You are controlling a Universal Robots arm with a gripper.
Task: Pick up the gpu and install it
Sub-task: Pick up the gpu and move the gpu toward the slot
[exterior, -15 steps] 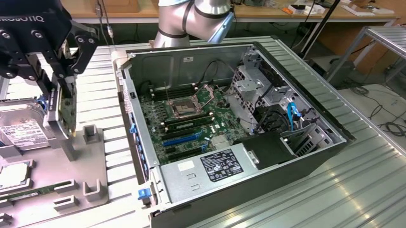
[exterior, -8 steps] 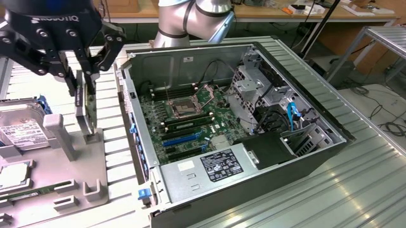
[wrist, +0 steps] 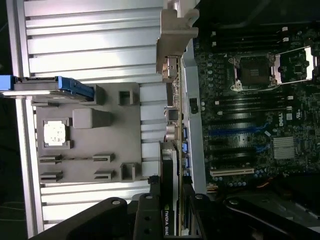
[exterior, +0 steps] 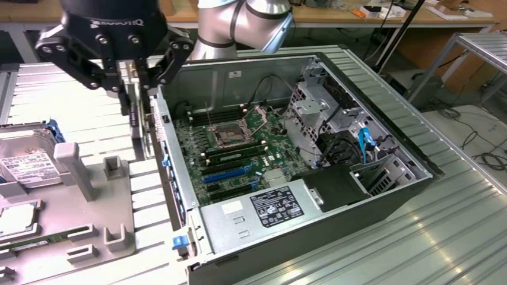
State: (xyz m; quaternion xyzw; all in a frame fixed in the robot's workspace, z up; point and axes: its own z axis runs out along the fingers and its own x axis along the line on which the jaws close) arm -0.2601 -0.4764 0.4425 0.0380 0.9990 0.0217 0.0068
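Note:
The gpu (exterior: 142, 127) is a thin black card with a green board edge, seen edge-on and hanging upright from my gripper (exterior: 141, 89), which is shut on its upper part. It hangs just outside the open computer case's left wall (exterior: 170, 178), over the gap beside the grey fixture (exterior: 87, 202). In the wrist view the gpu (wrist: 169, 160) runs away from my gripper (wrist: 171, 212), its silver bracket (wrist: 175, 35) at the far end. The motherboard (exterior: 237, 148) lies inside the case, with blue expansion slots (exterior: 225, 172) (wrist: 235, 131).
The grey fixture (wrist: 90, 135) carries a hard drive (exterior: 24, 163), a processor (wrist: 55, 133) and a memory stick (exterior: 40, 242). A power supply (exterior: 262, 208) and drive cage (exterior: 317, 113) crowd the case. Ribbed metal table (exterior: 443, 237) surrounds it.

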